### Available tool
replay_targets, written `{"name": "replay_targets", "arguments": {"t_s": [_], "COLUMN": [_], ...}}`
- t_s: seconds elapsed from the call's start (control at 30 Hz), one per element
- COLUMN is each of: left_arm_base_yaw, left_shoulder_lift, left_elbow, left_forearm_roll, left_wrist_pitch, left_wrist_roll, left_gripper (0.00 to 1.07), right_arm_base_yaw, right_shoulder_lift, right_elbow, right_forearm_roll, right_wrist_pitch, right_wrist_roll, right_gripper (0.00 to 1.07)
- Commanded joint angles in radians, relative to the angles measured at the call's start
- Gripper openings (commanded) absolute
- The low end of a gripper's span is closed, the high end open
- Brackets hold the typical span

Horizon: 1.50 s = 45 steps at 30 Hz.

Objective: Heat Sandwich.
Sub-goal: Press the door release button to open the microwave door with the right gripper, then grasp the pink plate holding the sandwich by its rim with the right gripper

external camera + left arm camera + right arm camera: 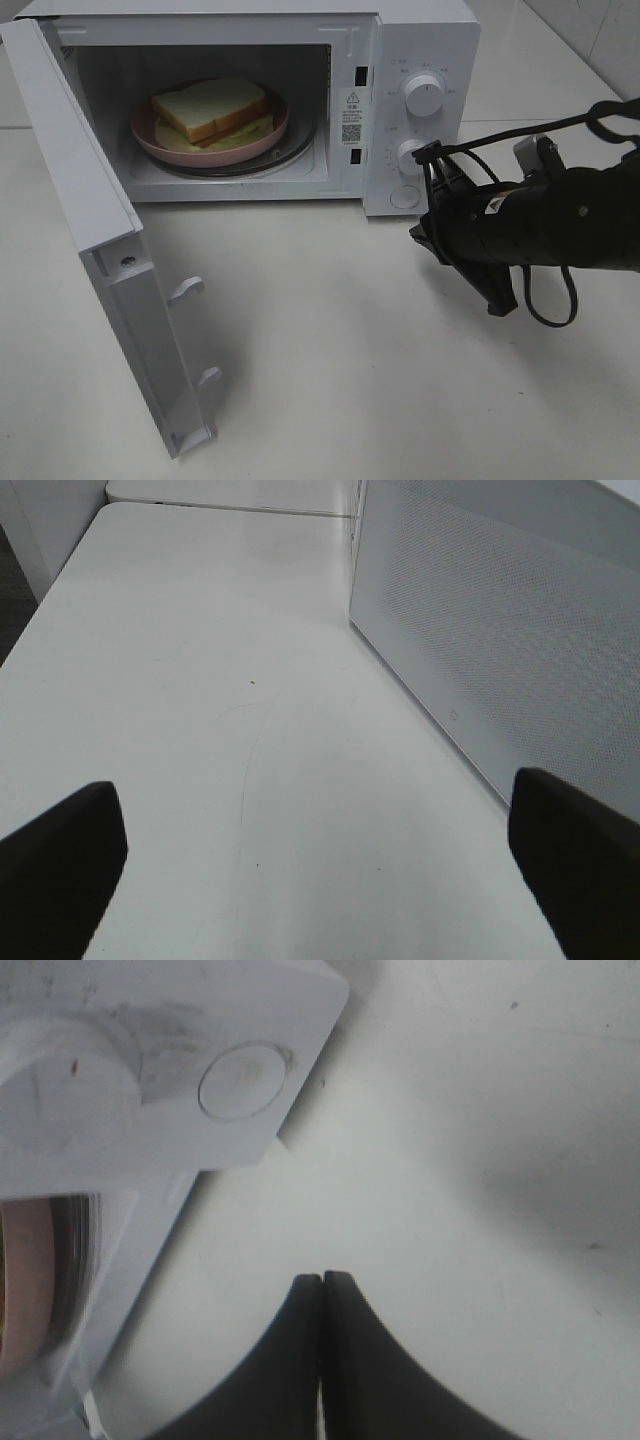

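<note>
Closest to us, at the lower left of the high view, the open door (120, 290) of the microwave (420, 30) swings out toward the camera, with its two latch hooks showing on the inner face. Around it lies the bare white table (350, 400), filling the lower half of the frame.

From the left wrist camera we see the left gripper (310, 785) with its dark fingers (60, 865) spread wide apart and nothing between them. It hangs over the table just beside the door's perforated outer panel (500, 630).

At the right middle of the high view, the right gripper (418, 233) reaches in on its black arm, low in front of the control panel. In its wrist view the right gripper (322, 1278) has its fingertips pressed together and grips nothing. They sit near the round button (243, 1080) at the panel's bottom, but apart from it.

Farther back, two knobs (424, 94) stand one above the other on the panel.

Deepest, at the upper left, the sandwich (212, 108) rests on a pink plate (160, 145) inside the microwave cavity, on the turntable.
</note>
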<state>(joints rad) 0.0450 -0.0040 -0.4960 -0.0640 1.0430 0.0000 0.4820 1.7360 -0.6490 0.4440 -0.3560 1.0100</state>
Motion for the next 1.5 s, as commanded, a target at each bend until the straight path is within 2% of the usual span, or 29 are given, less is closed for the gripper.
{"name": "replay_targets", "arguments": {"t_s": [0.03, 0.17, 0.27, 0.3, 0.37, 0.63, 0.77, 0.83, 0.9, 1.0, 1.03, 1.13, 1.5], "left_arm_base_yaw": [0.001, 0.001, 0.001, 0.001, 0.001, 0.001, 0.001, 0.001, 0.001, 0.001, 0.001, 0.001, 0.001], "left_shoulder_lift": [-0.019, -0.019, -0.019, -0.019, -0.019, -0.019, -0.019, -0.019, -0.019, -0.019, -0.019, -0.019, -0.019], "left_elbow": [0.003, 0.003, 0.003, 0.003, 0.003, 0.003, 0.003, 0.003, 0.003, 0.003, 0.003, 0.003, 0.003], "left_forearm_roll": [-0.004, -0.004, -0.004, -0.004, -0.004, -0.004, -0.004, -0.004, -0.004, -0.004, -0.004, -0.004, -0.004], "left_wrist_pitch": [-0.012, -0.012, -0.012, -0.012, -0.012, -0.012, -0.012, -0.012, -0.012, -0.012, -0.012, -0.012, -0.012], "left_wrist_roll": [0.0, 0.0, 0.0, 0.0, 0.0, 0.0, 0.0, 0.0, 0.0, 0.0, 0.0, 0.0, 0.0], "left_gripper": [0.98, 0.98, 0.98, 0.98, 0.98, 0.98, 0.98, 0.98, 0.98, 0.98, 0.98, 0.98, 0.98], "right_arm_base_yaw": [-0.005, -0.006, -0.008, -0.008, -0.008, -0.008, -0.008, -0.008, -0.008, -0.008, -0.008, -0.008, -0.006], "right_shoulder_lift": [-0.087, -0.141, -0.192, -0.192, -0.207, -0.211, -0.211, -0.211, -0.211, -0.211, -0.211, -0.211, -0.206], "right_elbow": [0.006, 0.005, -0.021, -0.021, -0.068, -0.183, -0.249, -0.261, -0.289, -0.307, -0.324, -0.347, -0.391], "right_forearm_roll": [-0.113, -0.16, -0.161, -0.161, -0.161, -0.167, -0.211, -0.217, -0.22, -0.22, -0.224, -0.228, -0.302], "right_wrist_pitch": [0.168, 0.286, 0.472, 0.472, 0.63, 0.895, 1.031, 1.055, 1.109, 1.142, 1.172, 1.208, 1.233], "right_wrist_roll": [-0.121, -0.206, -0.397, -0.397, -0.536, -0.875, -1.206, -1.285, -1.504, -1.643, -1.795, -1.967, -2.302], "right_gripper": [0.0, 0.0, 0.0, 0.0, 0.0, 0.0, 0.01, 0.02, 0.02, 0.02, 0.02, 0.02, 0.03]}}
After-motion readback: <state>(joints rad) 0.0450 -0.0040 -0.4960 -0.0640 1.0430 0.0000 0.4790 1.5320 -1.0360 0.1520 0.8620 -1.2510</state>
